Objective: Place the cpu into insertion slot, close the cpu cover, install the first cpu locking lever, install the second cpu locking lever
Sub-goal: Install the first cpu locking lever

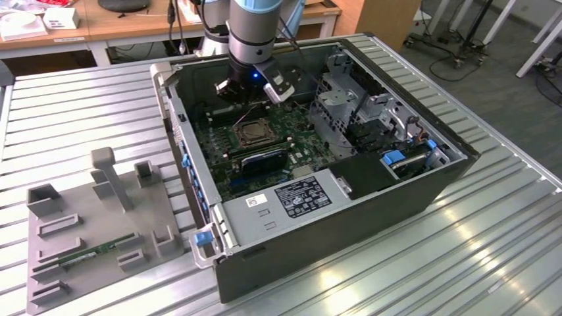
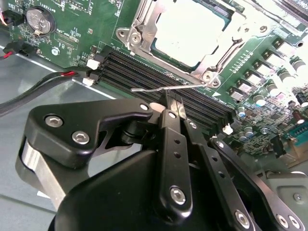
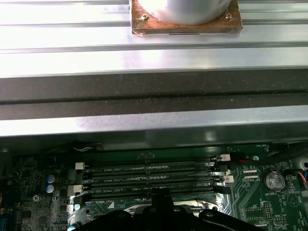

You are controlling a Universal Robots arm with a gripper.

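We see the small square cpu (image 2: 190,31), pale metal on top, seated in the dark square insertion slot (image 1: 239,135) on the green circuit board (image 2: 72,29). The thin silvery cpu cover (image 2: 142,25) lies flat around it. A thin silvery wire locking lever (image 2: 149,89) juts from the socket's corner over the long black memory slots (image 2: 130,67). The black fingers (image 2: 172,109) are pressed together, tips right at that lever; we cannot tell whether they pinch it. The board sits inside an open dark computer case (image 1: 351,217) on the ribbed metal desk (image 1: 491,250).

I see the slatted table (image 1: 491,250) bearing an open case (image 1: 351,217) and, at the exterior view's left, a grey fixture (image 1: 88,224).
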